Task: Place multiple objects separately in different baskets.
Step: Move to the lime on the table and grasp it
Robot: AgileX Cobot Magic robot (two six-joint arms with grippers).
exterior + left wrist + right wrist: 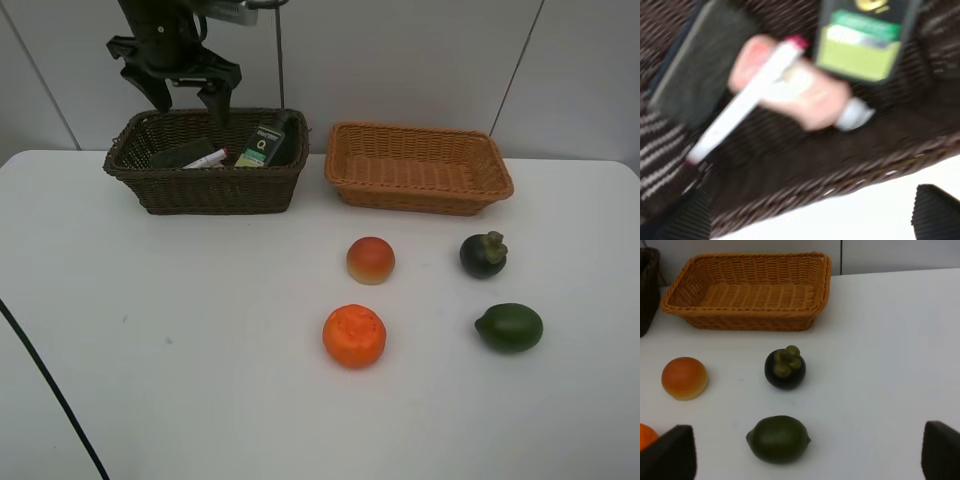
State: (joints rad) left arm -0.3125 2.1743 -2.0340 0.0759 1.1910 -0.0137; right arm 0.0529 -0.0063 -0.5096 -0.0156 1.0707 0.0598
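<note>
I see my left hand (188, 98) hanging wide open, holding nothing, over the dark basket (205, 190) at the upper left; the marker (206, 158) lies inside. The orange (354, 335) sits lower middle on the worktop (150, 350). My right hand (807, 465) is wide open, empty.

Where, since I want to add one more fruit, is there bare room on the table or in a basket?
The tan basket holds nothing. The table is bare left of the orange and peach-coloured fruit, in front of the dark basket. Crowded: the dark basket, already holding several items, with the left hand above it.
</note>
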